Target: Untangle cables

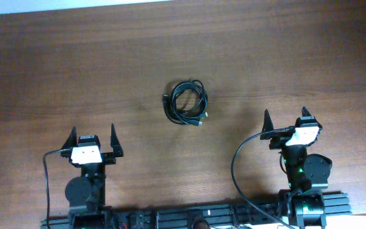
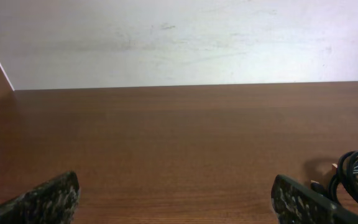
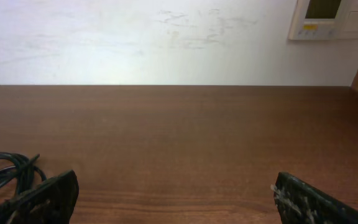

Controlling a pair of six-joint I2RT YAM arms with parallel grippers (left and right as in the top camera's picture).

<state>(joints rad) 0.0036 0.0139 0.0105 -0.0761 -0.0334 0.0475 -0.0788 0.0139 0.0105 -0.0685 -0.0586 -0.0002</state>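
The cables (image 1: 201, 102) lie as one small black coil of tangled loops on the brown wooden table (image 1: 75, 63), near its middle. My left gripper (image 1: 94, 131) stands open to the near left of the coil, well apart from it. My right gripper (image 1: 285, 114) stands open to the right of the coil, also apart. In the left wrist view the cables (image 2: 342, 176) show at the lower right, beyond the right finger, with bare wood between the fingers of the gripper (image 2: 176, 194). The right wrist view has the cables (image 3: 11, 158) at the lower left and its gripper (image 3: 176, 194) holding nothing.
Thick black arm wires (image 1: 236, 166) (image 1: 45, 181) loop by the right arm and along the left arm. The arm bases and a black rail (image 1: 202, 216) line the near edge. A white wall (image 2: 179, 37) rises behind the far edge, with a wall panel (image 3: 331, 18).
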